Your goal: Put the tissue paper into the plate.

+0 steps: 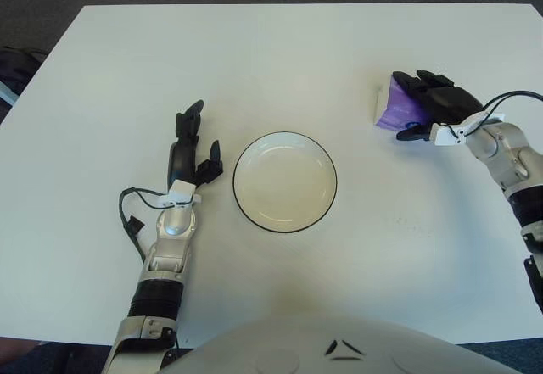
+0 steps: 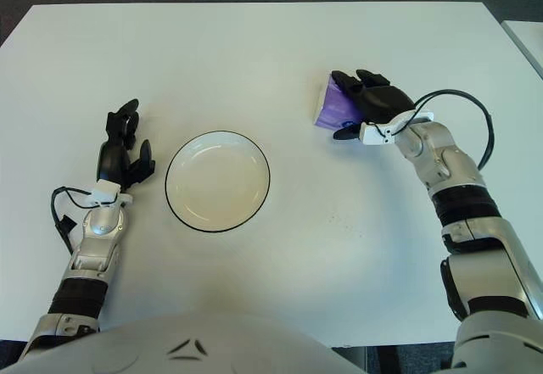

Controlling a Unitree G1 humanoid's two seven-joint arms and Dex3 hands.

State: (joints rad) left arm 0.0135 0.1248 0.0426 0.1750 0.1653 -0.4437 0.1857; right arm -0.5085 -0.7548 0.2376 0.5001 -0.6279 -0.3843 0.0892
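I see black three-finger left hand (image 1: 188, 149) and right hand (image 2: 373, 101), silver forearms, white wrist tabs, black looping cables, black elbow collars.

The tissue pack (image 1: 393, 105) is a small purple packet with a white end on its left, lying on the white table (image 1: 280, 60) toward the right side, well apart from the plate (image 1: 284, 181). Its right part is covered by the black fingers of the right hand (image 1: 439, 107), so only the left portion shows. The plate is round and white with a thin dark rim, shallow, upright and bare inside, sitting near the table's middle, to the left of and nearer than the pack.
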